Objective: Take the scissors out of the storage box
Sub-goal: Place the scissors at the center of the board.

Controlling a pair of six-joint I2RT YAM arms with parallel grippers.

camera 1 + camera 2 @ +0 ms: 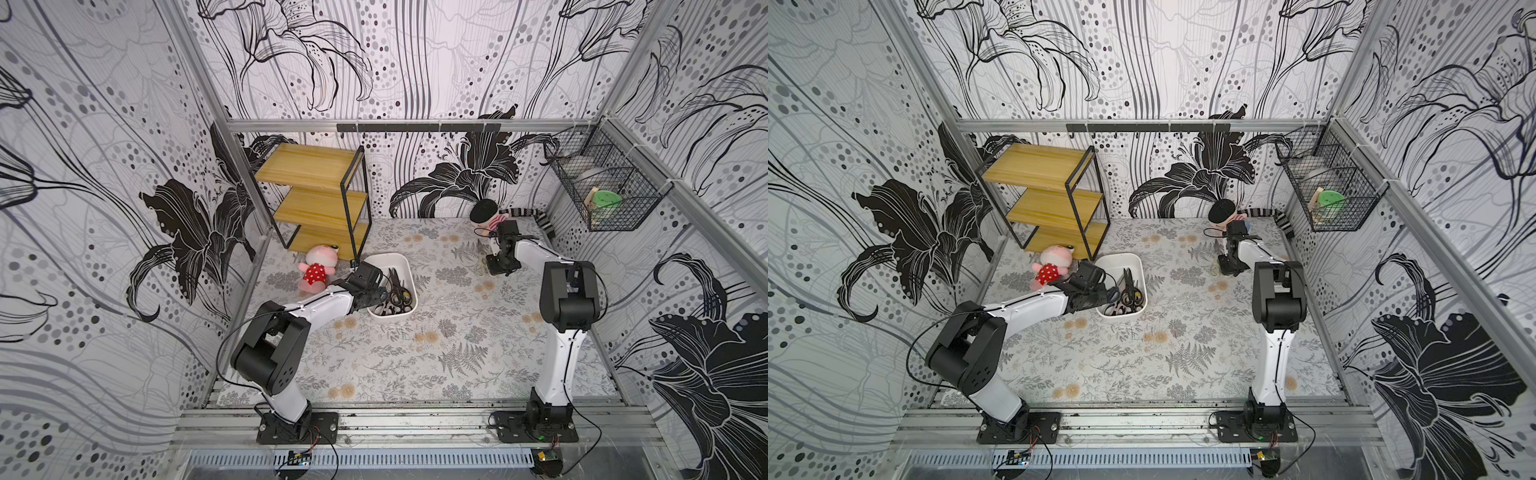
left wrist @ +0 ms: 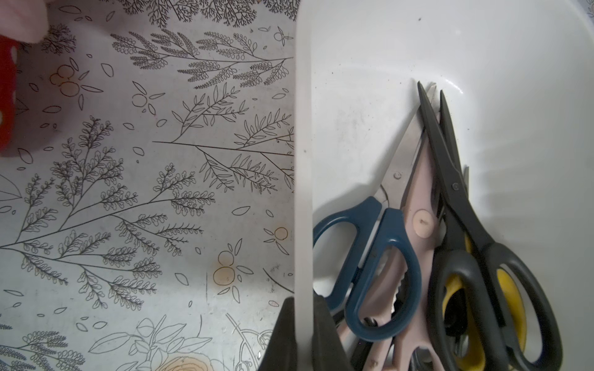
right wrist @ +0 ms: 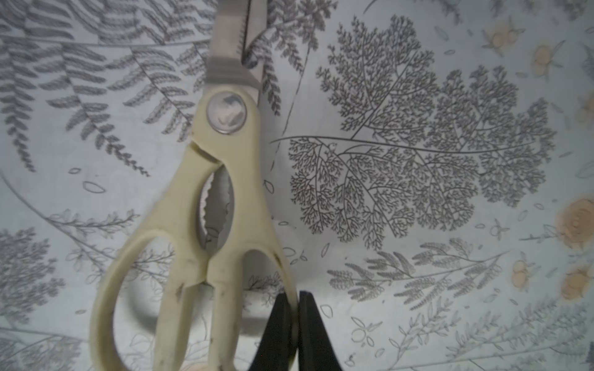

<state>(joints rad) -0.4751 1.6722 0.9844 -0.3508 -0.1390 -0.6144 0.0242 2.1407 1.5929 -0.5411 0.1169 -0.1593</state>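
No readable text, brand or number on scissors (image 2: 456, 192), storage box (image 2: 369, 48); none elsewhere.

We see twin arms: left arm (image 1: 320, 303) at lower left, right arm (image 1: 559, 365) at lower right. Both have white shells dotted with small screws, bulky black joints, black base plates (image 1: 328, 422) and thin black cables (image 1: 217, 361) — left gripper (image 2: 302, 308) and right gripper (image 3: 297, 298) are black wedges.

The storage box (image 2: 482, 57) is glossy white plastic, smooth and lightly speckled with dirt. The scissors (image 2: 418, 225) inside it have bare steel and matt black blades, with smooth blue, pinkish and yellow-black plastic handles. The cream scissors (image 3: 231, 144) in my right hand (image 3: 294, 297) are scuffed plastic with brushed metal. The surface (image 2: 144, 192) looks matt and printed.
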